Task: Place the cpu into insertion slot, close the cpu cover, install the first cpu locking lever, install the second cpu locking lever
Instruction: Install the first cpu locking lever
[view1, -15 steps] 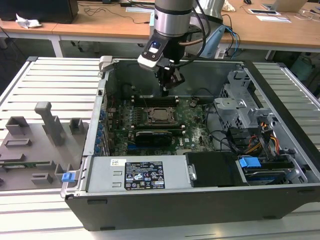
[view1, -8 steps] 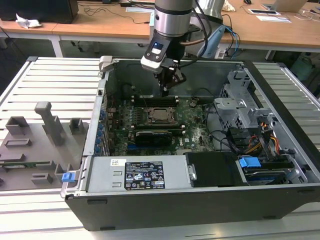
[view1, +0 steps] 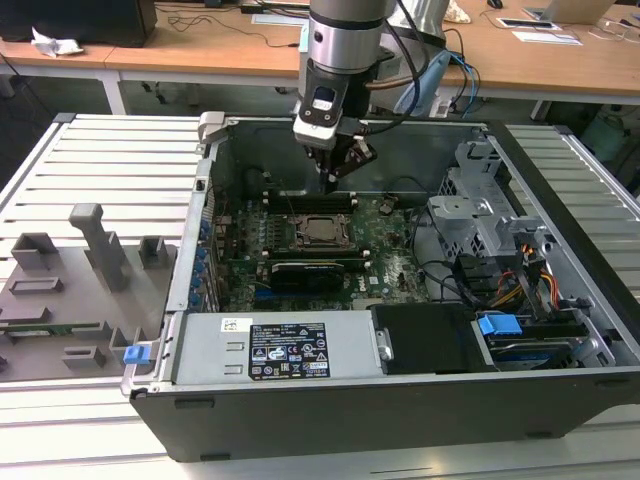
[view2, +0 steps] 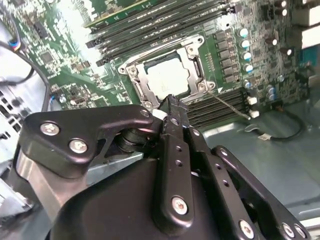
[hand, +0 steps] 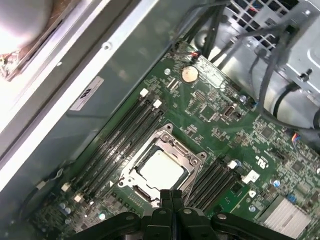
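Inside the insertion slot (hand: 145, 193) lies the cpu (hand: 161, 170) — cpu cover (hand: 196, 161) down.

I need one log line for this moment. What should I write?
cpu: seated under cover | cover: closed | gripper: shut, well above cover, touching nothing

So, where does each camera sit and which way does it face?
Exterior view: off the arm, raised, looking down into the open computer case; arm and claw show.
Second wrist view: on the wrist, looking along the claw at the cpu; claw links show.
First wrist view: on the wrist, facing the motherboard; claw tip shows.
All share the cpu.
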